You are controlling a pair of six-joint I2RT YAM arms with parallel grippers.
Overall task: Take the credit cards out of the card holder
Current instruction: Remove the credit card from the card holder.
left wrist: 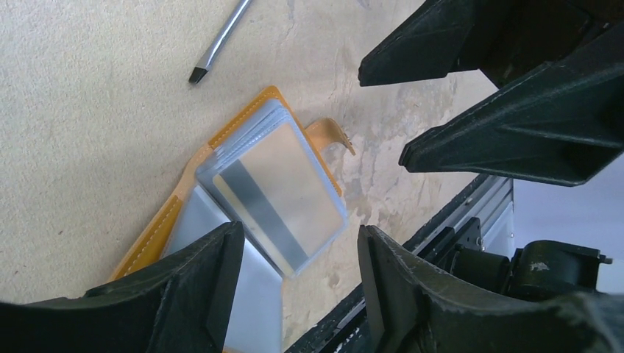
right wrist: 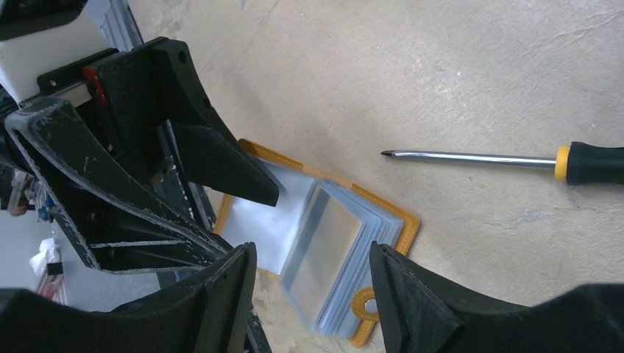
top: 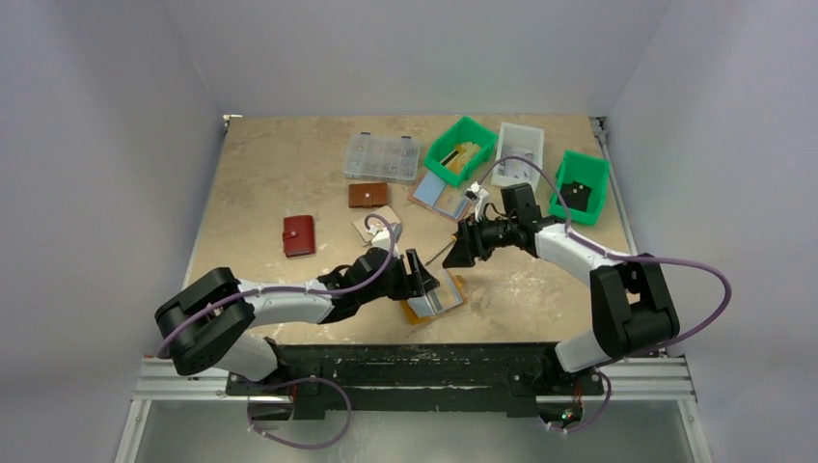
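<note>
A: Fingers state?
B: My left fingers (left wrist: 206, 294) and right fingers (right wrist: 221, 301) are both spread, gripping nothing.
A: Target?
B: The card holder (left wrist: 162, 235) lies open on the counter (left wrist: 88, 110) below both, credit cards (left wrist: 279, 191) stacked inside.

The tan bench (top: 280, 164) carries the open mustard card holder (top: 439, 299) near its front edge, a screwdriver (right wrist: 471, 157) just behind it. Back-left of the holder lie a red wallet (top: 299, 235) and a brown wallet (top: 368, 195); well behind it stand a clear box (top: 382, 157) and three bins (top: 444, 143).
</note>
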